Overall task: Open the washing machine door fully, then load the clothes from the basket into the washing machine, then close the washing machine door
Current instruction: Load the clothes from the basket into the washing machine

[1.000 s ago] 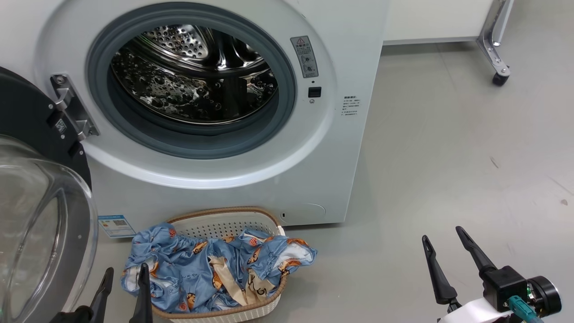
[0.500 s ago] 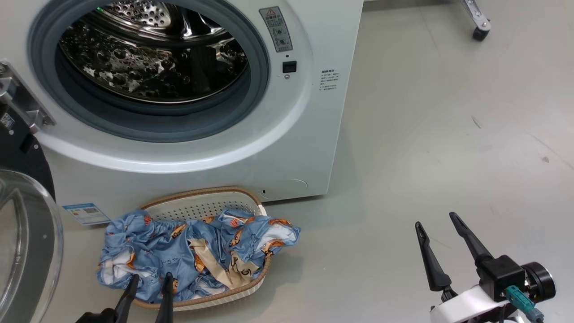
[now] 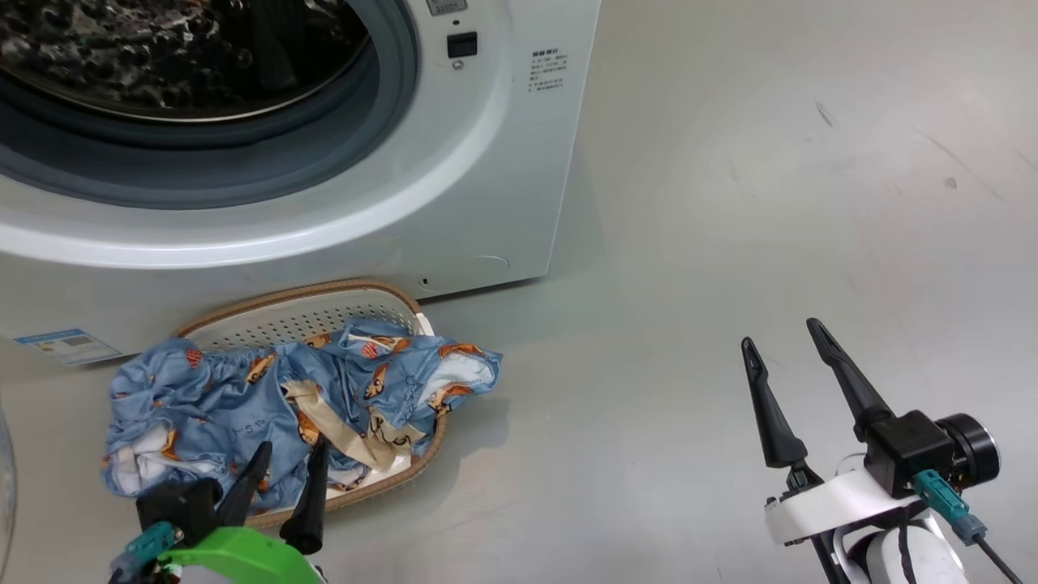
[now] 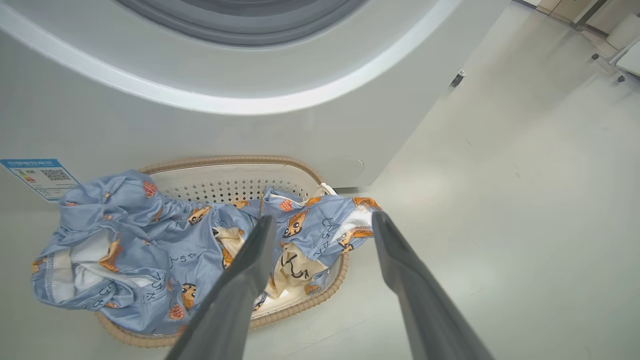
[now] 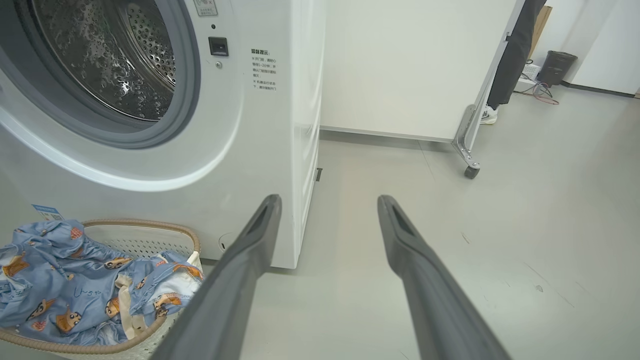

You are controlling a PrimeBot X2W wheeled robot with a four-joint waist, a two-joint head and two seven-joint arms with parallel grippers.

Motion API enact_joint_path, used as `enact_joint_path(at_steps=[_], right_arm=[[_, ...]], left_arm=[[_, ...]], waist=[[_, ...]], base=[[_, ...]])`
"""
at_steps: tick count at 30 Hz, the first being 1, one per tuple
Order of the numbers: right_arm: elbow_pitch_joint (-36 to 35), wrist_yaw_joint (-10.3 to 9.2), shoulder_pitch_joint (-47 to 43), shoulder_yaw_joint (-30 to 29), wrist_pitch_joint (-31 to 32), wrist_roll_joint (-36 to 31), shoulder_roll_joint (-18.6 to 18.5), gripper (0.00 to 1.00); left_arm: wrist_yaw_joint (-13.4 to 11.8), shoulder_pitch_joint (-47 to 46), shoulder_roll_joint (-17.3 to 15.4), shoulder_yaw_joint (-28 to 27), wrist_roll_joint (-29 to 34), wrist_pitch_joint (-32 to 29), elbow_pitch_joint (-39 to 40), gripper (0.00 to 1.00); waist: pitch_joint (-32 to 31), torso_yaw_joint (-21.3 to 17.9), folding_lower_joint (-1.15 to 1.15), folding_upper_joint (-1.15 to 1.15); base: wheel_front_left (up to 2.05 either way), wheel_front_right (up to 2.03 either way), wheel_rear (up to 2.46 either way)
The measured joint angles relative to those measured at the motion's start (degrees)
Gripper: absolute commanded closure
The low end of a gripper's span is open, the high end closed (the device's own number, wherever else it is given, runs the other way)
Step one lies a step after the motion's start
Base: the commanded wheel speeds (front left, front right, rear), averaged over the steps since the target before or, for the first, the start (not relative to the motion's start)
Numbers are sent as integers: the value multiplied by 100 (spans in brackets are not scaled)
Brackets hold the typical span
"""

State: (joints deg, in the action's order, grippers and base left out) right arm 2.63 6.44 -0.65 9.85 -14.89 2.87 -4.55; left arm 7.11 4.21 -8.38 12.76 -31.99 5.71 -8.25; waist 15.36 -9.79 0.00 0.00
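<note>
- Head view: the left claw [image 3: 292,444] hangs at 7 o'clock. Its two fingers are spread wide and hold nothing, with the tips over the near edge of the clothes [image 3: 219,397].
- The clothes lie heaped in the basket [image 3: 300,312], which stands on the floor [image 3: 730,203] just in front of the washing machine [image 3: 454,203]. The drum [image 3: 162,49] is uncovered at 11 o'clock.
- The right claw [image 3: 780,332] at 4 o'clock is equally wide and empty, well apart from the basket.
- Fabric spills over the basket's edge at its 9 and 3 o'clock sides. A pinch on a single fold would likely lift only part of it, and the rest could trail or drop to the floor.
- Left wrist view: one finger lies over the middle of the heap and the other over bare floor beyond the basket's 4 o'clock side.
- If the claw goes straight down from here, it could close on the woven rim [image 4: 235,161] together with the cloth. That would tip or drag the light basket.
- Right wrist view: the machine fills 10 o'clock and the basket sits at 8 o'clock. A wheeled frame [image 5: 470,167] and a person's leg [image 5: 515,50] stand at 1 o'clock, well clear.
- The opening sits well above the basket, so a trailing hem may catch on the grey gasket [image 5: 190,85] and hang out. That could block the door when it is closed.
</note>
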Motion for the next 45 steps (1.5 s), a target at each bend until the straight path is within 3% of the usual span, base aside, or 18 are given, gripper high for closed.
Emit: enact_joint_path(at_steps=[10,25,30,45], right_arm=[[-143,-8,392,26,0,-43,80,0],[-282,-155,876,8,0,-48,111,0],[-314,-165,999,25,0,-48,132,0],[-382,-265,1208,43,0,-40,189,0]], left_arm=[[0,-798,-238,293,-844,-668,-269,0],[0,-1931,-744,383,-1437,-1024,-780,0],[0,-2181,-761,304,-1827,-1027,-910,0],[0,-2883,-1285,1023,-1751,-1262,-1085,0]], waist=[[773,-311,0,0],[1888,-657,1,0],[2169,-730,1,0],[2814,-852,1,0]], base=[[0,0,0],[0,0,0],[0,0,0],[0,0,0]])
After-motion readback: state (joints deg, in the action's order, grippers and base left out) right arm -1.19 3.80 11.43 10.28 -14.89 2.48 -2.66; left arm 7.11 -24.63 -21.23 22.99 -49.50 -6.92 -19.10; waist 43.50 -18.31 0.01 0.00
